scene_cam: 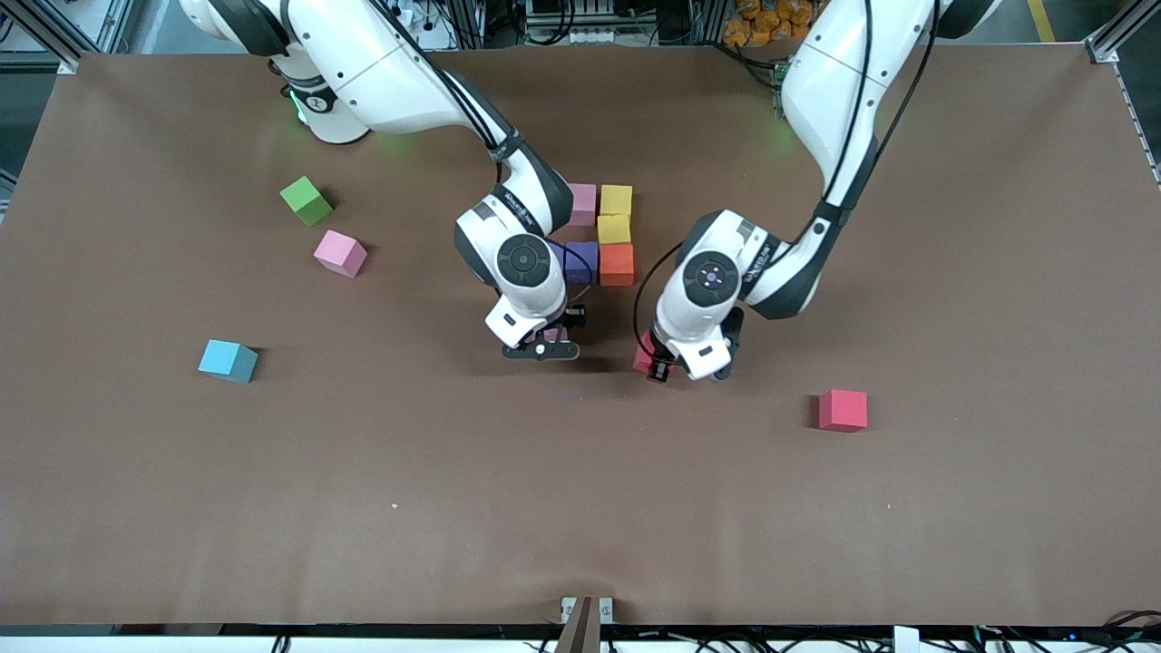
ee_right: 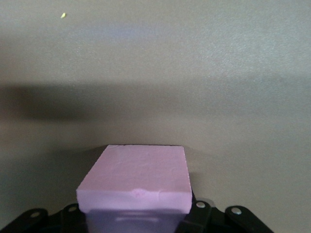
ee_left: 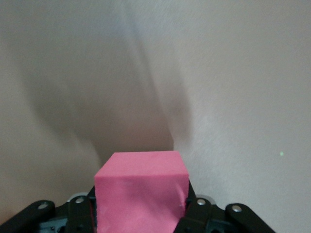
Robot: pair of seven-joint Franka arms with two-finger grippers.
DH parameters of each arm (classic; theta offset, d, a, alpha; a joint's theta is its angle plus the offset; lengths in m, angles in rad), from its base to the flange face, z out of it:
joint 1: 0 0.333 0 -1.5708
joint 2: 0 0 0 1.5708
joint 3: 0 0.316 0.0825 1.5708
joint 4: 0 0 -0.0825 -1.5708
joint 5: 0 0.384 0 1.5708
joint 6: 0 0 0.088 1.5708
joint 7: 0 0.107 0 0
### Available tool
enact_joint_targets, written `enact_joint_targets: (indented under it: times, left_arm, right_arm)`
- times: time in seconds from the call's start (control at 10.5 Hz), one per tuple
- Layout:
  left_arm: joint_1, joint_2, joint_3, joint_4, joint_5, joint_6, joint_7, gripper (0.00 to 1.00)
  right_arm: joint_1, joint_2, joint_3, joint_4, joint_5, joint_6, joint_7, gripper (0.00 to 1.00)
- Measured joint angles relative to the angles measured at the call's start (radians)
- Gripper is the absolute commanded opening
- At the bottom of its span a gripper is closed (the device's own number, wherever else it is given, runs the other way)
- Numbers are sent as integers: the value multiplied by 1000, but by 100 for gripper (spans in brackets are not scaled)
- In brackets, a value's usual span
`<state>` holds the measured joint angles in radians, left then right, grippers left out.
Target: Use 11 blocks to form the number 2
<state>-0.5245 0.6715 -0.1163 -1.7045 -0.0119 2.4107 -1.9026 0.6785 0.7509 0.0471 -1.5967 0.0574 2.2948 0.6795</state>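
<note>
Matte brown surface (scene_cam: pixel 952 272), faintly felted, no gloss. Left end effector (scene_cam: pixel 655 361) is clamped on a deep pink foam cube (ee_left: pixel 141 191), flat-faced, fine-grained, edges crisp; in the left wrist view the cube fills the gap between dark metal fingers (ee_left: pixel 199 213) with silver screw heads. It hangs low over bare surface near the middle. Right end effector (scene_cam: pixel 542 349) is clamped on a pale pink cube (ee_right: pixel 136 179), top face slightly dimpled at one edge, soft foam look; it sits over the surface just nearer the front camera than the block cluster. The cluster: a pink cube (scene_cam: pixel 583 203) touching a yellow cube (scene_cam: pixel 616 199), a second yellow cube (scene_cam: pixel 614 229) under that, then an orange cube (scene_cam: pixel 617 264) beside a purple cube (scene_cam: pixel 580 261); the right wrist housing hides part of it, so possibly more blocks sit there. Loose cubes: a pink one (scene_cam: pixel 340 253) and a light blue one (scene_cam: pixel 228 360) toward the right arm's end, a red cube (scene_cam: pixel 843 410) toward the left arm's end. A green cube (scene_cam: pixel 307 200) lies near the loose pink one, apart from it.
</note>
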Motion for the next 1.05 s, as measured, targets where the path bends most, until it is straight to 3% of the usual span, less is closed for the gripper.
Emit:
enact_joint_targets:
  times: [0.19, 0.29, 0.38, 1.05]
  left_arm:
    - [-12, 0, 0, 0, 0, 0, -43, 13]
    - [-11, 0, 0, -1, 0, 0, -49, 13]
    - [-13, 0, 0, -2, 0, 0, -65, 13]
    - [-48, -1, -2, -15, 0, -2, -231, 13]
  right_arm:
    - [-4, -3, -1, -5, 0, 0, -1, 39]
    - [-5, -5, -2, -8, 0, 0, -1, 75]
    - [-6, -6, -3, -10, 0, 0, -1, 100]
    - [-16, -41, -13, -1, 2, 11, 18, 100]
